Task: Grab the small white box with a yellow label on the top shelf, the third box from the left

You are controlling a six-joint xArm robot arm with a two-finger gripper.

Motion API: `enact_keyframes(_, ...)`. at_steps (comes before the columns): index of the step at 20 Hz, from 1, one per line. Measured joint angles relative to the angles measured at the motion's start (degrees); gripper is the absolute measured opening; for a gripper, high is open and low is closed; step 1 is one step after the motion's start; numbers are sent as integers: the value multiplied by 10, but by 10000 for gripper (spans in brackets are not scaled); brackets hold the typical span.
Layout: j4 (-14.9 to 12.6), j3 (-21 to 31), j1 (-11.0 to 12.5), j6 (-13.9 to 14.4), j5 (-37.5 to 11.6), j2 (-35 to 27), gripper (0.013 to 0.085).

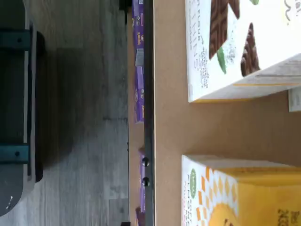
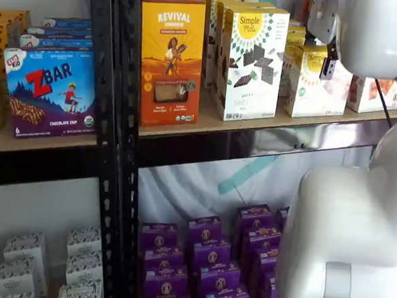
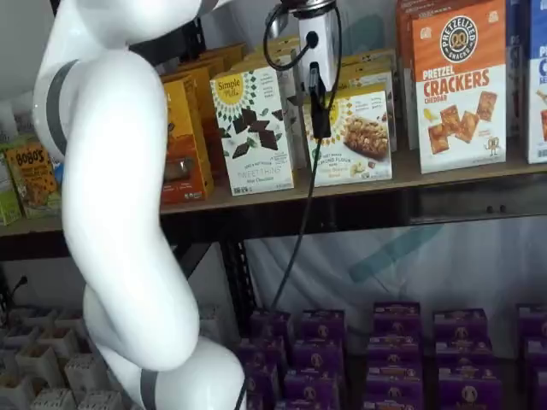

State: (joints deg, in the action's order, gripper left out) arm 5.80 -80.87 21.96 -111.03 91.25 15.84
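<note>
The small white box (image 3: 353, 137) stands on the top shelf (image 3: 410, 175), close to the front edge of that board, with its yellow sunburst label facing outward. In both shelf views it sits just to the right of the taller white box (image 3: 255, 128) printed with dark brown pieces, with a narrow strip of bare board between the two; the wrist view shows the same gap, the small box's (image 1: 244, 195) yellow top edge on one side and the taller box (image 1: 235, 47) on the other. Further right along the board stands an orange-and-white crackers box (image 3: 457, 85), and left of the taller box an orange box (image 2: 169, 58). The tool (image 3: 319, 107) hangs in front of the small box's upper left corner, its black fingers seen as one dark bar with a cable beside it, so I cannot tell whether they are spread or pressed together. Purple boxes (image 3: 389, 359) fill the level below.
</note>
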Motion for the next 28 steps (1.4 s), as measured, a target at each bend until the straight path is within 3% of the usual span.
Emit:
enact_keyframes(6,7,8,4,-3,-5,5,850)
enact_keyframes(9,10,11,5,-4,-4,6,730)
enact_keyframes(12,16,15,5,-4,-8,9,690)
enact_keyframes(14,20,18,5,-4,-12,11,610)
enact_keyframes(19,25,19,4,-2,-15,12,610)
enact_keyframes(26,29,23,4,-2,-22,14,450)
enact_keyframes(28,30,23,4,-2,-22,15,450)
